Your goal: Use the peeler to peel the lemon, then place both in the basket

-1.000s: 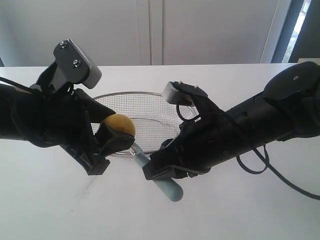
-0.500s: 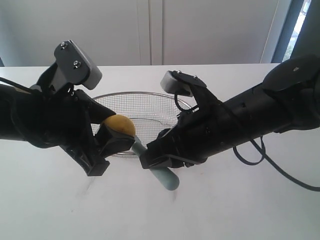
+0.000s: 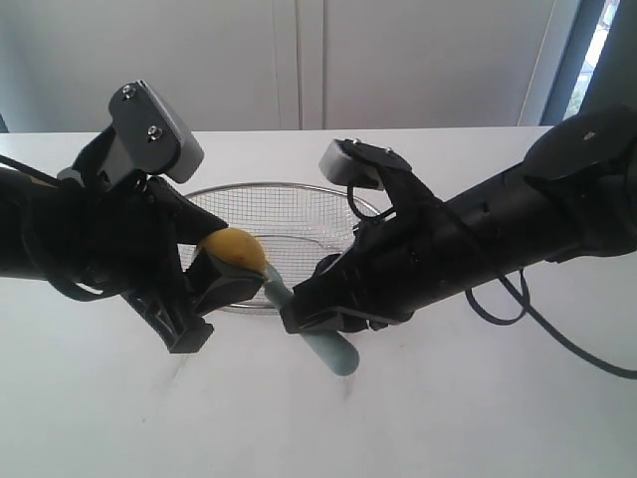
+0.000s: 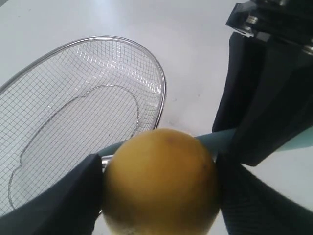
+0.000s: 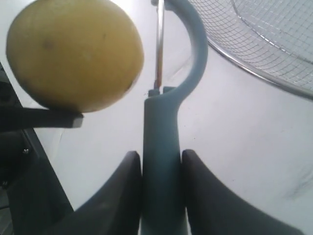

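1. Exterior view: the left gripper [image 3: 227, 271] clamps the lemon [image 3: 237, 247] between its pads, just in front of the basket [image 3: 289, 186] rim. The right gripper [image 3: 317, 321] is closed on the peeler [image 3: 333, 351], with the blade end pointing ahead toward the lemon.
2. Left wrist view: the lemon fills the gap between both fingers [image 4: 54, 205]. Its skin looks smooth and round, so it probably slips or rolls under blade pressure. Holding it across its widest girth suits it best.
3. Right wrist view: the fingers [image 5: 120, 196] pinch the handle mid-length. The peeler looks stiff and light. Its blade sits just beside the lemon, ahead of the fingertips; I cannot tell whether they touch.
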`<move>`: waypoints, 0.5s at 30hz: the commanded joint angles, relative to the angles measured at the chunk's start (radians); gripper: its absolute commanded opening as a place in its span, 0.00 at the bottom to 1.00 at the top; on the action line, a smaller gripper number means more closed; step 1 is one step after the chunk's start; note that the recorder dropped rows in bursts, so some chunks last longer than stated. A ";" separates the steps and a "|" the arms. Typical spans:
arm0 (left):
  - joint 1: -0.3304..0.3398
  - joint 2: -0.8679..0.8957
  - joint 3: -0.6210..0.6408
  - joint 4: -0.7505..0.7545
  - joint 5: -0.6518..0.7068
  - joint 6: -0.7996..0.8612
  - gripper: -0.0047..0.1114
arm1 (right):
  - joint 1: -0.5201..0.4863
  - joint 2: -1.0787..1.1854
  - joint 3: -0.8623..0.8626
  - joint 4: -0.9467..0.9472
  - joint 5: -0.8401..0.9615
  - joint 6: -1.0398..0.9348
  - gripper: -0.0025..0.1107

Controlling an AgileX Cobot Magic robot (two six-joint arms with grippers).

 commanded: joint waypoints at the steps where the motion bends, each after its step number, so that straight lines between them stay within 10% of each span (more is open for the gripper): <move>1: 0.002 -0.004 0.003 -0.009 -0.002 0.002 0.04 | -0.006 -0.058 -0.005 -0.064 -0.035 0.046 0.02; 15: 0.002 -0.004 0.003 -0.009 -0.002 0.002 0.04 | -0.147 -0.361 -0.003 -0.414 -0.145 0.317 0.02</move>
